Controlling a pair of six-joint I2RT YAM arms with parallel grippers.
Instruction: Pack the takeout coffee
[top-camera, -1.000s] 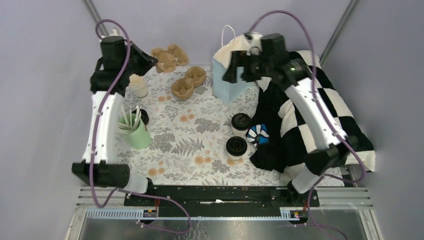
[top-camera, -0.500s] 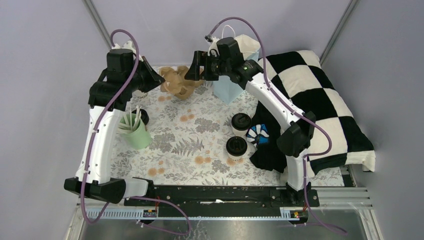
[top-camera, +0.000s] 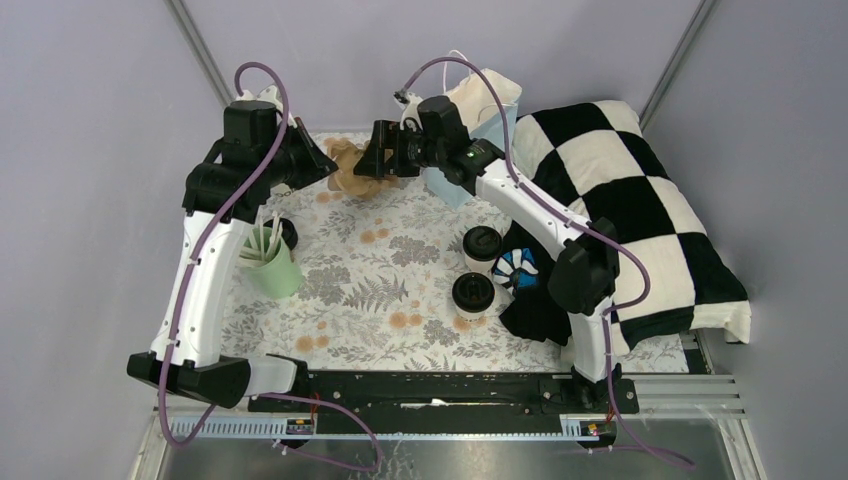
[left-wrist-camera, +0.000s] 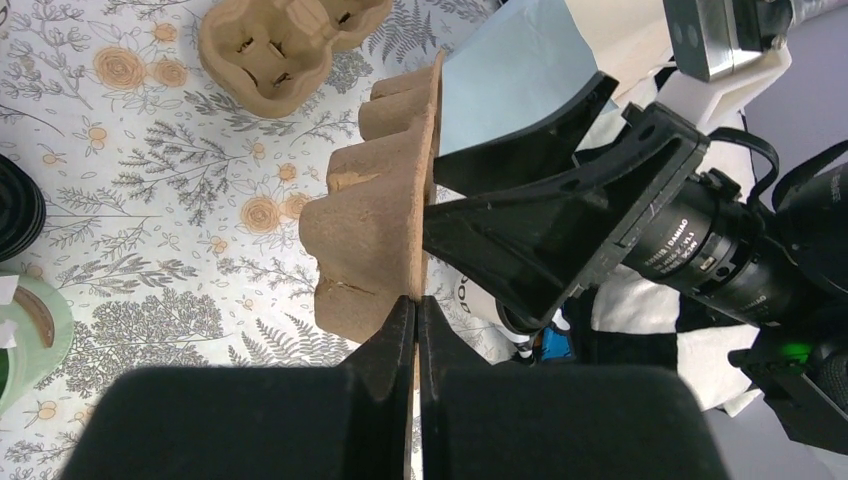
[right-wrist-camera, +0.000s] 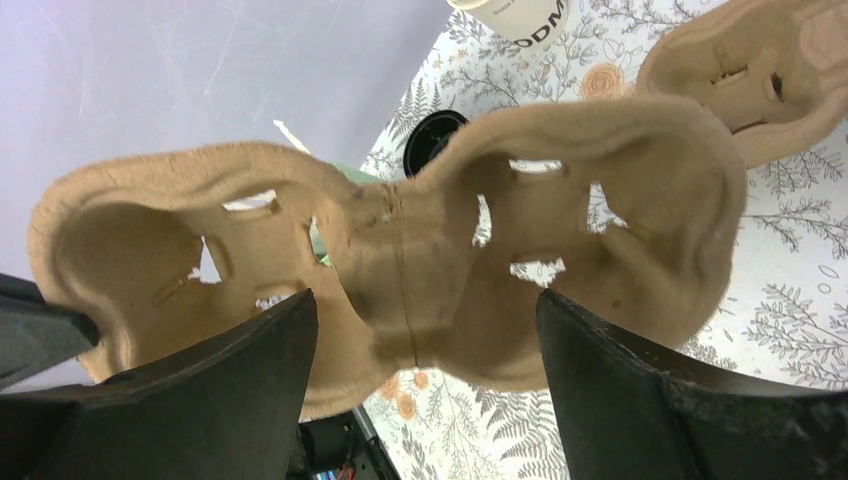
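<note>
Brown pulp cup carrier (left-wrist-camera: 380, 230) is pinched by its rim in my tight-closed left gripper (left-wrist-camera: 415, 310). My right gripper (right-wrist-camera: 425, 330) gapes at it, empty. Two black-lidded white paper cups (top-camera: 482, 245) stand on the tabletop (top-camera: 400, 270), close together. I'm readying the carrier; next I'd take it with my right gripper.

You can count two coffee cups (top-camera: 482, 247) (top-camera: 472, 293) with black lids, right of the middle in the top view. There are two cardboard cup trays: one (left-wrist-camera: 375, 200) in the middle of the left wrist view, and one (left-wrist-camera: 270, 45) at its upper left. You see one blue bag (left-wrist-camera: 520, 60), one green cup (top-camera: 270, 268) at the left, one black and white blanket (top-camera: 640, 200) at the right, and one little blue and white thing (top-camera: 516, 268) beside the coffee cups.
</note>
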